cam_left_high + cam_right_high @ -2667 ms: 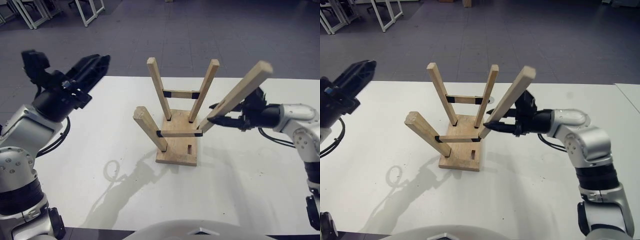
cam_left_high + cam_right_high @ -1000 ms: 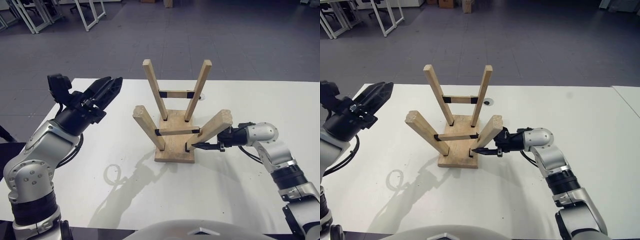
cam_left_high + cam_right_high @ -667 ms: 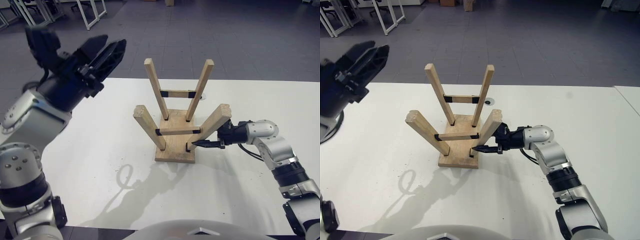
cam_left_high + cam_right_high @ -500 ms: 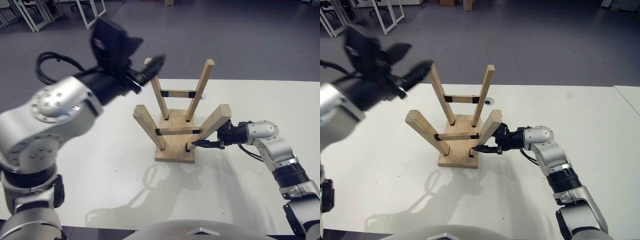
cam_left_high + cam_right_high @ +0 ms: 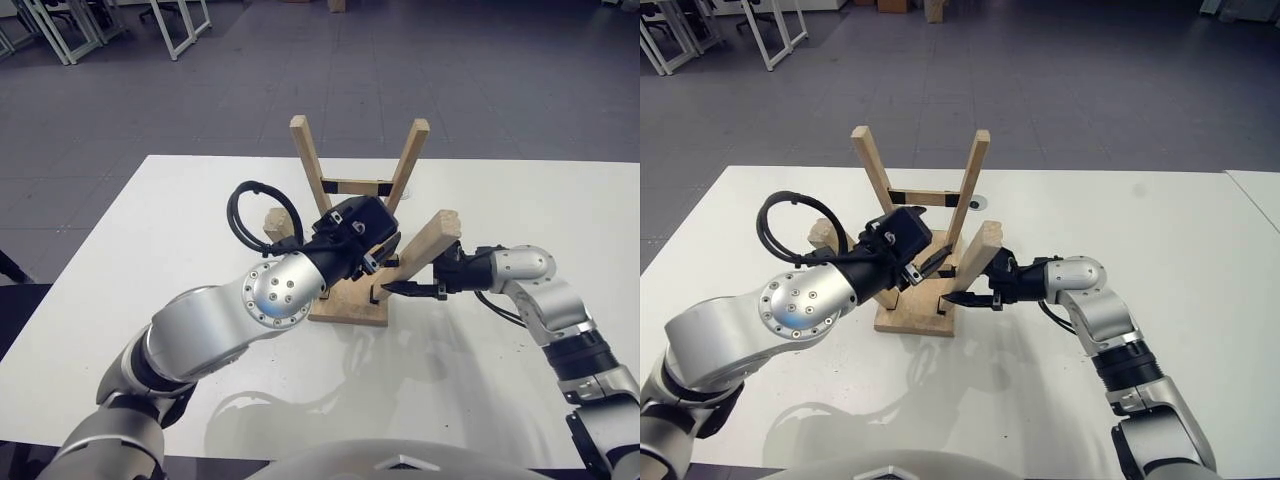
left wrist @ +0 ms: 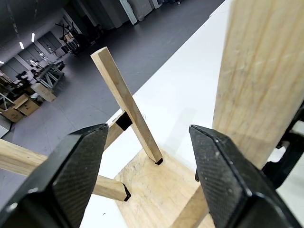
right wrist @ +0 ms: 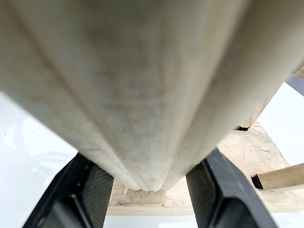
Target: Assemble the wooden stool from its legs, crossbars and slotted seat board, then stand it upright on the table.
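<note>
**Desk:** White tabletop (image 5: 160,230) first. What is on it?

**Me:** The stool (image 5: 968,190) stands upside down near the middle. Its seat board (image 5: 912,320) lies flat on the surface with the legs pointing up. My left arm (image 5: 270,295) reaches across the near side of it and hides much of the front.

**Desk:** How do the legs stand?

**Me:** The two rear legs (image 5: 310,165) rise from the board and lean apart towards their tops. A crossbar (image 5: 355,187) with dark ends joins them partway up. At the front, only the top of the left leg (image 5: 272,220) peeks out behind my arm. The front right leg (image 5: 430,238) leans outward to my right, with its foot down at the board.

**Desk:** And the right claw?

**Me:** The right claw (image 5: 392,290) is low, beside the board's right edge, and closed around the lower part of that leaning leg. On the wrist camera its fingers (image 7: 90,199) sit against the wood on both sides.

**Desk:** The left one?

**Me:** The left claw (image 6: 147,127) is among the legs above the board, spread wide and gripping nothing. The leaning leg runs close by one of its fingers (image 6: 223,190). I cannot tell whether they touch.
</note>
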